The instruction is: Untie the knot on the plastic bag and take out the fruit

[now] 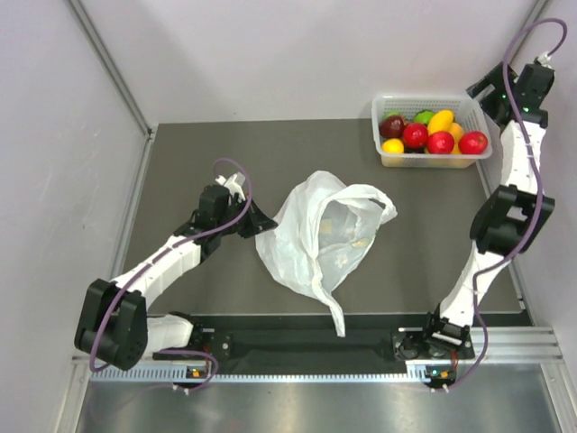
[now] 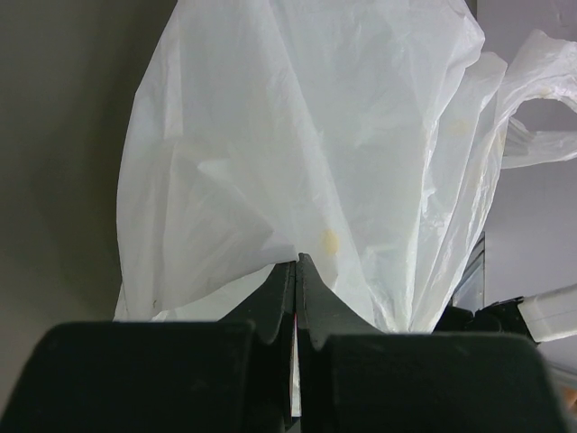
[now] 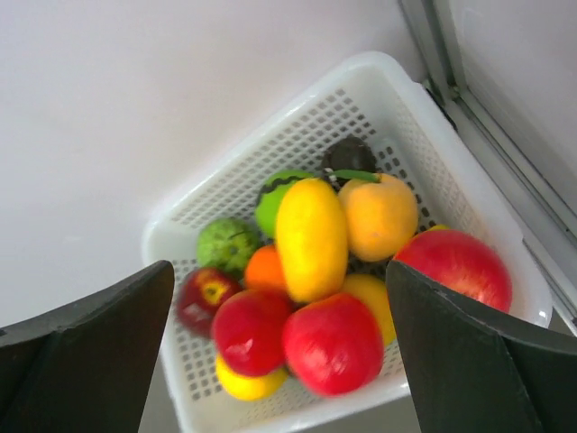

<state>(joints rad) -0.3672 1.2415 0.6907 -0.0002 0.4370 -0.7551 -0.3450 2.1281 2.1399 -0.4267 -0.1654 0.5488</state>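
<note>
Left arm (image 1: 171, 257): stretched low, forward and inward from base. Left gripper (image 2: 297, 266): jaws pressed together, pinching fold of plastic bag (image 2: 297, 135). Right arm (image 1: 518, 153): raised, bent, reaching toward far right corner. Right gripper (image 3: 279, 289): jaws spread wide, holding nothing.

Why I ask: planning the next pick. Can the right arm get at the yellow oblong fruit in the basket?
Probably yes: the right end effector is open above the basket, and the yellow oblong fruit lies atop the pile, uncovered.
</note>
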